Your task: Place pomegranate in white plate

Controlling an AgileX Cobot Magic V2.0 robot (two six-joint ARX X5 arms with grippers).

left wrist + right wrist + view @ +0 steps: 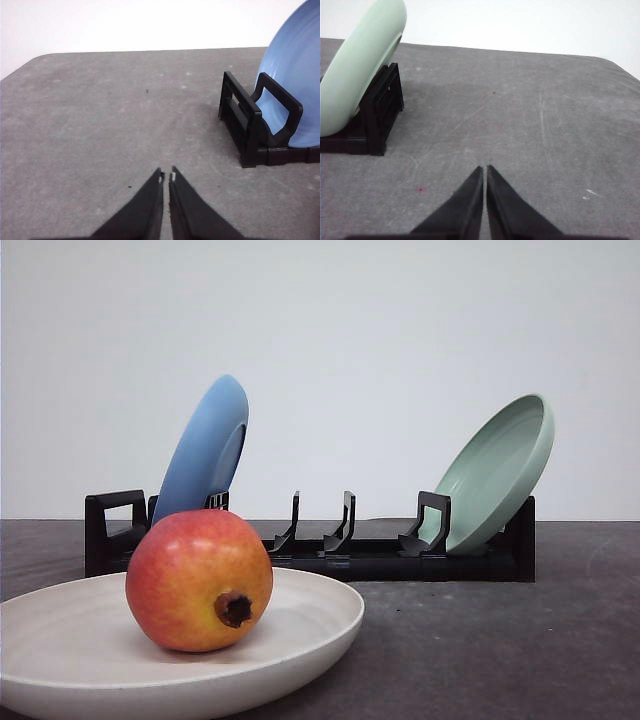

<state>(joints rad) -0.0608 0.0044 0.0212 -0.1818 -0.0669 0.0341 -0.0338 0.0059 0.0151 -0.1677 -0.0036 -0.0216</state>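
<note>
You can see the pomegranate (199, 580) sitting in the white plate (310, 625) at the near left of the bench (500, 650). Its dark stub faces the camera. Behind it stands a black rack (360, 555). A blue plate (203, 452) leans in the rack's left end, and a green plate (497, 472) leans in its right end. Your left hand (167, 176) is closed, its tips almost touching, and it holds nothing above the bare bench near the blue plate's end. Your right hand (484, 169) is closed and empty too, near the green plate's end.
</note>
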